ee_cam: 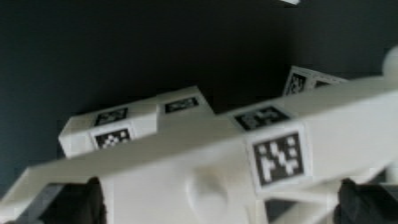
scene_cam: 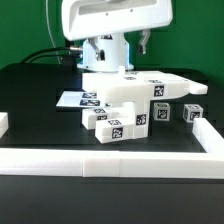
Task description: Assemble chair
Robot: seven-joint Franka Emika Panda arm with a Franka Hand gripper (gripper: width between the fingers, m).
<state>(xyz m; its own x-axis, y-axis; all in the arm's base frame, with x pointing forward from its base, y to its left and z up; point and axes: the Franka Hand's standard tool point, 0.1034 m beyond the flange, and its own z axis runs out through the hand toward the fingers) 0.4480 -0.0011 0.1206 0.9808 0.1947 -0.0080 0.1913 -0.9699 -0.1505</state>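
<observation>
White border rail (scene_cam: 110, 160) in foreground; behind it the chair (scene_cam: 135, 100), a cluster of tagged white blocks, rests mid-table (scene_cam: 30, 95) just beside the marker board (scene_cam: 72, 99). Gripper (ee_cam: 214, 200) hovers above the chair, fingers (ee_cam: 71, 200) spread wide.

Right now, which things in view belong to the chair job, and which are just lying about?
Job: chair assembly; small tagged block at the exterior view's right.
Not job: marker board; white border rail; black table.
</observation>
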